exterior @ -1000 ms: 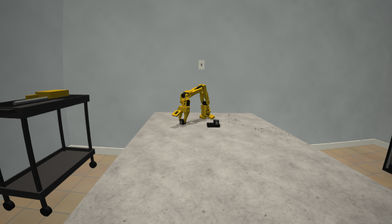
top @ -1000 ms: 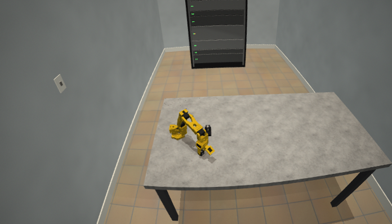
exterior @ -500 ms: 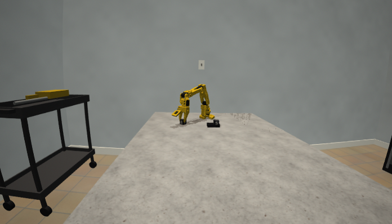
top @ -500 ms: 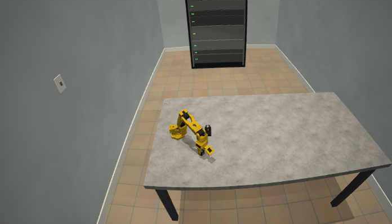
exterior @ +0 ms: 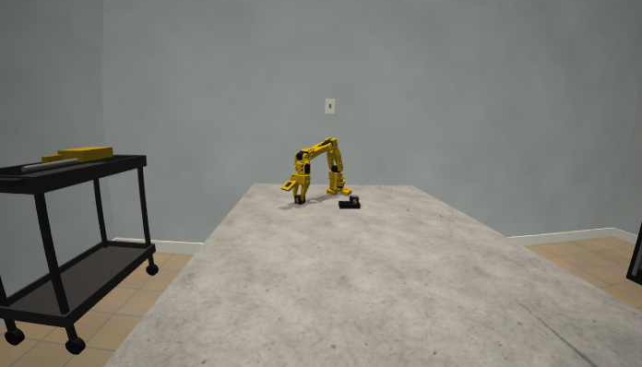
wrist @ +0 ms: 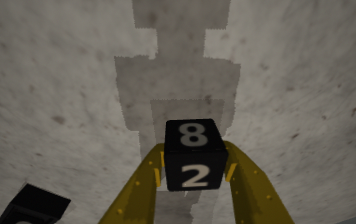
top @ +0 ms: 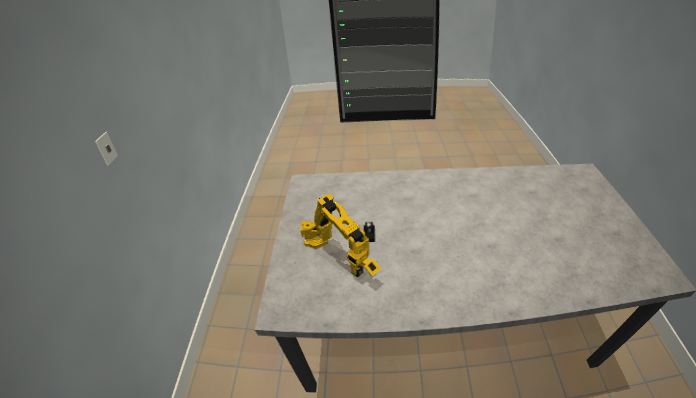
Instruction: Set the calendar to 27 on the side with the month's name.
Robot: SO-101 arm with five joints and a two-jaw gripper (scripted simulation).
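gripper (wrist: 194, 172) was clamped snug on the cube (wrist: 194, 155), 8 and 2 showing | near table's (top: 513, 249) left edge | tray (exterior: 350, 203) sat apart, so probably gripped for carrying over

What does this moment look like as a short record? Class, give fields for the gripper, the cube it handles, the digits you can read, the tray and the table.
gripper: yellow gripper, shut on the black number cube
held cube: black number cube, between the two fingers, at the table surface
digits readable: 8 and 2 on two faces, wrist view
tray: black calendar tray, beside the arm's base, one cube on it, digit not readable
table: grey stone-look table
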